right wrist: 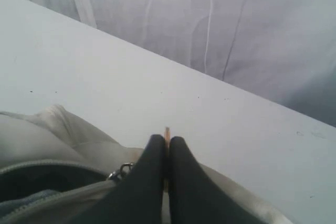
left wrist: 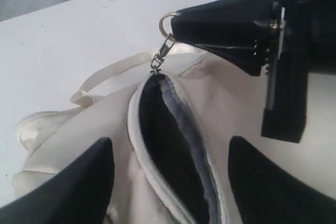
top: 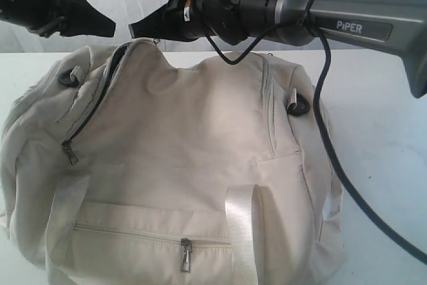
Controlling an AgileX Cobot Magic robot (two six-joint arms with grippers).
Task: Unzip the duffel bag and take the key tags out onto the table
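Note:
The cream-white duffel bag [top: 200, 125] lies on the white table [top: 387, 131]. Its main zipper is partly undone, and the dark grey lining [left wrist: 168, 145] shows through the gap. My right gripper [top: 137, 29] reaches across to the bag's top left end, shut on the silver ring of the zipper pull [left wrist: 167, 24]; the ring's edge shows between the closed fingers [right wrist: 157, 156]. My left gripper [left wrist: 172, 142] hangs open just above the opened zipper mouth, one finger on each side and nothing between them. The key tags are hidden.
A second zipper slider [top: 69, 155] hangs at the bag's left side. The front pocket [top: 147, 245] is zipped, its pull [top: 186, 255] hanging down. A pale webbing handle [top: 241, 225] crosses the front. The right arm's black cable [top: 333, 165] droops over the bag's right end. A white curtain [right wrist: 210, 19] stands behind.

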